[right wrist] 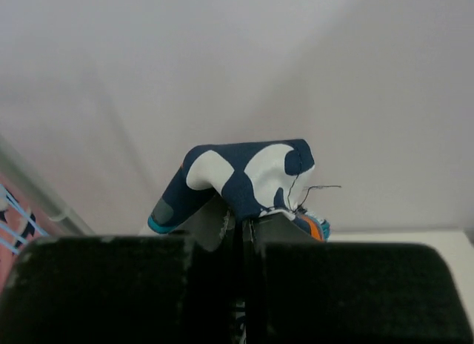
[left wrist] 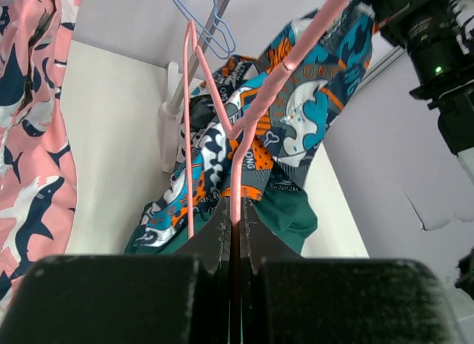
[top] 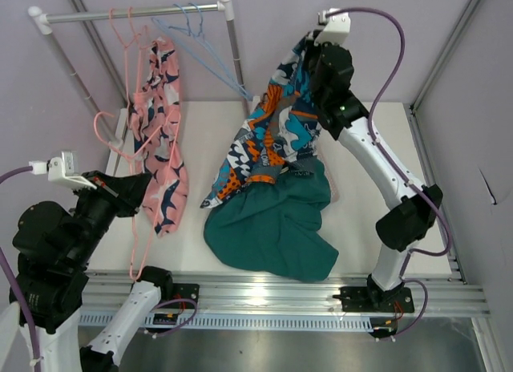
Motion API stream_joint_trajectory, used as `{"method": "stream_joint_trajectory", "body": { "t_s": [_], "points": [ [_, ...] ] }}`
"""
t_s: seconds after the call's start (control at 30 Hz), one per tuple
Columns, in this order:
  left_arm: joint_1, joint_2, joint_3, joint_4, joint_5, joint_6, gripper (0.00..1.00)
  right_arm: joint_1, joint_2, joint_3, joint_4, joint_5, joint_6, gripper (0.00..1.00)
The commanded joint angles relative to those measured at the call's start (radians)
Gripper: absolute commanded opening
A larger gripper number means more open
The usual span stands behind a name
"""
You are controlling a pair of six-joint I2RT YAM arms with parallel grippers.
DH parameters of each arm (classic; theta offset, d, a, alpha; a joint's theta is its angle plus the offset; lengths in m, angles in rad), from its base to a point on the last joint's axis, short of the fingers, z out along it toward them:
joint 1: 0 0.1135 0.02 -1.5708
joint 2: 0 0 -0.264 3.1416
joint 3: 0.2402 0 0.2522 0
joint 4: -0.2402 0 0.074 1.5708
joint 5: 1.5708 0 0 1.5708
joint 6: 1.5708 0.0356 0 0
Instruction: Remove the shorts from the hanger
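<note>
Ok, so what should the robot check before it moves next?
1. Grip of left gripper on pink hanger: ok, shut on the wire.
2. Grip of right gripper on printed shorts: ok, shut on the cloth.
3. Are the printed shorts free of the blue hangers: cannot tell.
4. Are the pink shark shorts off their hanger: not ok, they hang in the air.
5. Are the teal shorts down on the table: ok.

White table [top: 212, 139] — teal shorts [top: 272, 228] atop
</note>
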Motion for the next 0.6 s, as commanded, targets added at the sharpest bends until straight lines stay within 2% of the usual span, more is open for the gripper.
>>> {"method": "stream_joint_trajectory", "body": {
  "t_s": [0.0,0.1,0.13,0.27,0.33,0.57],
  "points": [
    [-0.009,-0.004,-0.016,0.041,-0.026,0.028,0.0,0.003,-0.137,-0.23,0.079,-0.012,0.134,0.0],
    [-0.007,-0.001,-0.043,0.056,-0.028,0.031,0.0,0.058,-0.246,-0.448,0.16,-0.022,0.211,0.0],
    [-0.007,-0.004,-0.048,0.064,-0.029,0.033,0.0,0.11,-0.27,-0.586,0.195,-0.019,0.223,0.0],
    [-0.007,-0.004,-0.077,0.087,-0.025,0.033,0.0,0.263,-0.349,-0.869,0.26,0.078,0.271,0.0],
    [-0.007,-0.007,-0.085,0.09,-0.023,0.034,0.0,0.306,-0.37,-0.99,0.254,0.117,0.349,0.0],
    [-0.007,-0.02,-0.111,0.093,-0.026,0.033,0.0,0.345,-0.375,-1.151,0.047,0.108,0.714,0.0]
  ]
}}
